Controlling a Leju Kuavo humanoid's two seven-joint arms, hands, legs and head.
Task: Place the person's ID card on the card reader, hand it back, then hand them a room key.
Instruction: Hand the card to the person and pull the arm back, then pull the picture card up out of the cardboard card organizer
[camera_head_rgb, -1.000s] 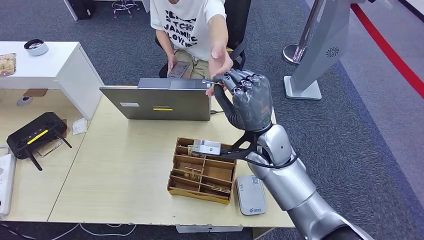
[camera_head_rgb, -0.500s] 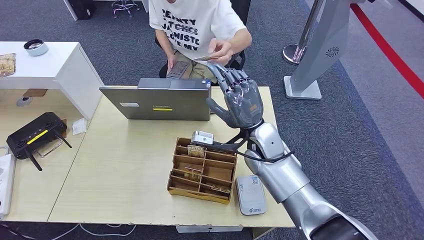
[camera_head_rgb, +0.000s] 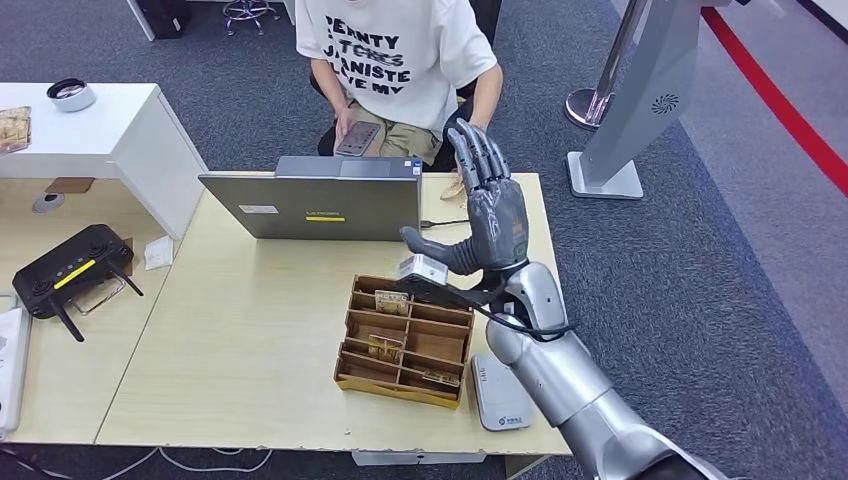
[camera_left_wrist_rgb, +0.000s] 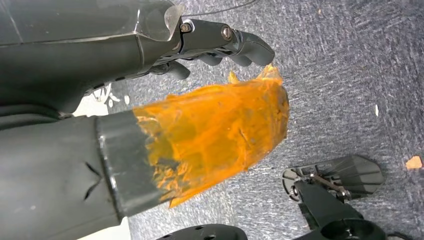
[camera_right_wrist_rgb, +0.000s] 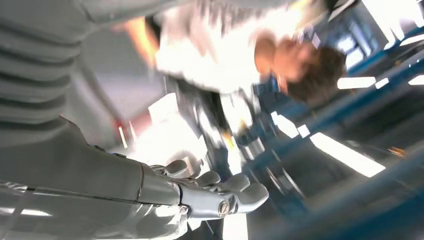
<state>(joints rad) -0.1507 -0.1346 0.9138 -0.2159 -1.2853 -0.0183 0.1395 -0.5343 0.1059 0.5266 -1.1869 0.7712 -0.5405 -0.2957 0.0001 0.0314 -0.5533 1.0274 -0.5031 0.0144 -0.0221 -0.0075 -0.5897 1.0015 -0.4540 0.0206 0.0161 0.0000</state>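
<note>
- Fingers (camera_head_rgb: 478, 150) of the right hand (camera_head_rgb: 487, 210) are spread and hold nothing, thumb out sideways.
- Left hand (camera_left_wrist_rgb: 220, 42) hangs over grey carpet (camera_left_wrist_rgb: 350, 75), fingers curled in on nothing.
- Right arm is raised above the pale wooden table (camera_head_rgb: 250, 340), palm toward the seated person (camera_head_rgb: 395, 60).
- Card reader (camera_head_rgb: 502, 392) lies beside the wooden tray (camera_head_rgb: 405, 340); I cannot make out the ID card.

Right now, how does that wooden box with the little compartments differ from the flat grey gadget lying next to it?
The wooden organizer is brown, open on top and split into compartments with small items inside; the grey device is a closed, smooth slab with rounded corners. The organizer is clearly the larger of the two. The organizer sits further in on the table, while the device lies at its near edge. Both rest flat on that table.
</note>
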